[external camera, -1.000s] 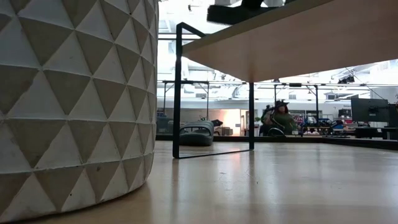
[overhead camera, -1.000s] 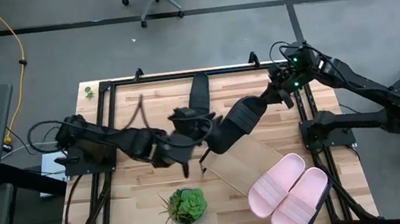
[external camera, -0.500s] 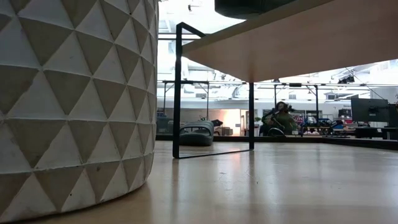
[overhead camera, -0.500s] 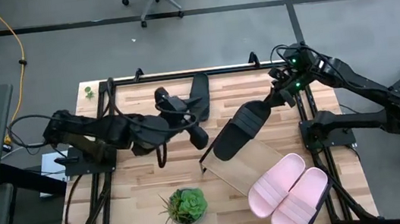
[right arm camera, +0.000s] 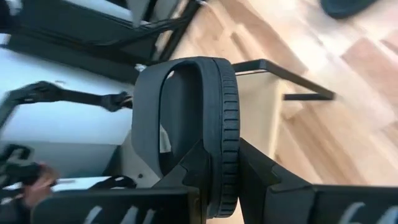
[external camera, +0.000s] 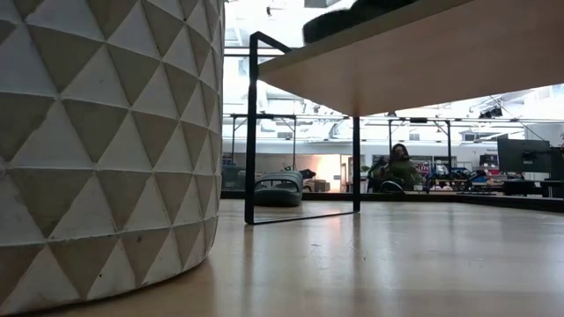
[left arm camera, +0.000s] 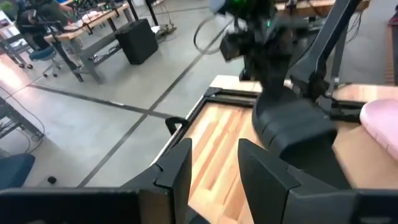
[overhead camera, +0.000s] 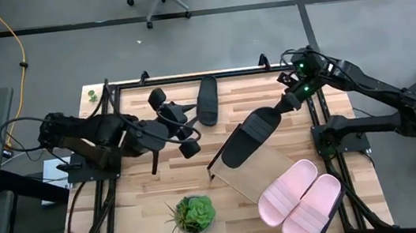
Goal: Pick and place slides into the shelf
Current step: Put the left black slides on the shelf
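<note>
One black slide (overhead camera: 249,137) lies slantwise over the far-left end of the shelf (overhead camera: 257,176), a light-wood board in a black frame. My right gripper (overhead camera: 289,101) is shut on this slide's far-right end. The low view shows the slide (external camera: 357,12) just above the shelf's top (external camera: 423,53). The second black slide (overhead camera: 207,101) lies flat on the table near the far edge. Two pink slides (overhead camera: 301,192) lie side by side on the shelf's near-right end. My left gripper (overhead camera: 188,139) hovers open and empty left of the shelf, facing the held slide (left arm camera: 292,124). My right gripper pinches the black slide's sole at its end (right arm camera: 219,163) nearest the wrist. One finger (right arm camera: 194,169) is on the footbed side and the other (right arm camera: 261,174) on the underside. The fingers come from the table's far-right, along the slide. Whether its free end (overhead camera: 229,155) touches the shelf, I cannot tell.
A green plant in a white faceted pot (overhead camera: 194,214) stands on the table near-left of the shelf and fills the low view's left (external camera: 106,150). Black frame rails (overhead camera: 111,136) run along the table's left and right sides. Bare planks (overhead camera: 153,191) lie left of the plant.
My left gripper has drawn back from the black slide toward the table's left and far edge. The black slide has stayed in my right gripper over the shelf's far-left end and now sits lower against the shelf's top in the low view.
</note>
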